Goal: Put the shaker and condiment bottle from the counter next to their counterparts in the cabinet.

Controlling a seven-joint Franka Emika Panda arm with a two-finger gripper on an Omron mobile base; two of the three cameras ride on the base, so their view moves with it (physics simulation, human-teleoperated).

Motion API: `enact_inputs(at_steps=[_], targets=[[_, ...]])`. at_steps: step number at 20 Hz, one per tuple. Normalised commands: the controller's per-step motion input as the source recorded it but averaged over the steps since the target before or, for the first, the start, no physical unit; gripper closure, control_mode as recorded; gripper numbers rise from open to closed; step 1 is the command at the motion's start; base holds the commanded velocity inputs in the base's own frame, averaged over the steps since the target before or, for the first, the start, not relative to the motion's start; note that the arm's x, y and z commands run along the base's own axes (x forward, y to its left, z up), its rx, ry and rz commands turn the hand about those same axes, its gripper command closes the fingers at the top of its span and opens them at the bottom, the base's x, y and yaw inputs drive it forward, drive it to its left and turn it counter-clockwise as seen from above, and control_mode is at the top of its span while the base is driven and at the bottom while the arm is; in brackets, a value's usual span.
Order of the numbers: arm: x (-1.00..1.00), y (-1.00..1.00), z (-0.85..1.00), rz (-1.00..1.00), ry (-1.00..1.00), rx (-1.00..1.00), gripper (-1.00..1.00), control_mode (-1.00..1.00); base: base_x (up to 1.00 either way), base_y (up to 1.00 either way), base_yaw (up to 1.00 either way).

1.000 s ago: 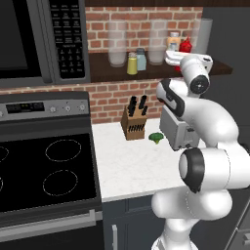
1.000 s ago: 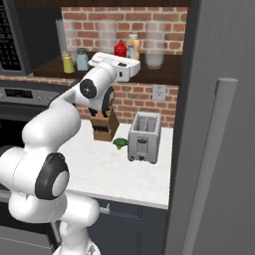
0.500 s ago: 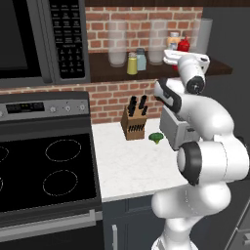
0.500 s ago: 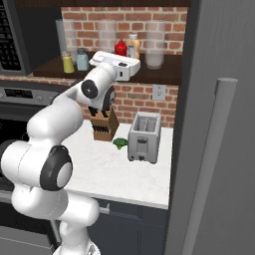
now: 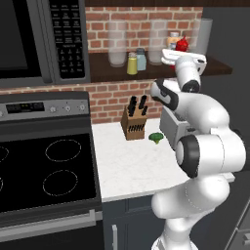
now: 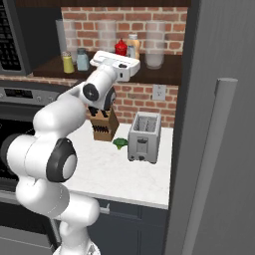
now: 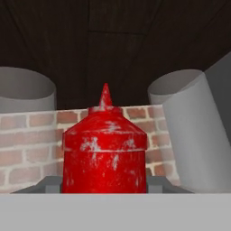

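Note:
The red condiment bottle (image 7: 104, 149) stands upright between my gripper's (image 7: 103, 182) finger tips, which are shut on its sides. My hand (image 5: 184, 57) is up at the dark wooden cabinet shelf (image 5: 107, 72), with the condiment bottle (image 5: 182, 44) right beside the orange-cream bottle (image 5: 172, 39). Whether the bottle rests on the shelf board is hidden by the hand. Further left on the shelf, the yellow-green shaker (image 5: 132, 63) stands against the pale blue shaker (image 5: 141, 59). From the right side, the condiment bottle (image 6: 120, 47) shows just above my gripper (image 6: 121, 53).
Tall translucent jars (image 5: 117, 49) (image 7: 191, 135) stand on the shelf on both sides of the bottle. On the marble counter (image 5: 127, 171) are a knife block (image 5: 134, 122), broccoli (image 5: 156, 137) and a toaster (image 6: 143, 137). The stove (image 5: 49, 166) lies left, the fridge (image 6: 219, 124) right.
My hand has edged slightly up and in toward the shelf with the red bottle. Nothing else has moved.

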Motion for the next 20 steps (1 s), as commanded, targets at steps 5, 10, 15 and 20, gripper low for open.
enact_inputs(at_steps=[5,10,15,20], targets=[[0.06,0.0,-0.03,-0.01,-0.03,0.0,1.0,-1.0,0.0,0.0,0.0],[0.07,0.01,-0.06,-0.01,-0.03,0.0,-1.0,-1.0,0.0,0.0,0.0],[0.11,0.03,-0.03,0.0,-0.02,0.0,-1.0,-1.0,0.0,0.0,0.0],[0.0,0.0,0.0,0.0,-0.05,0.0,-1.0,-1.0,0.0,0.0,0.0]])
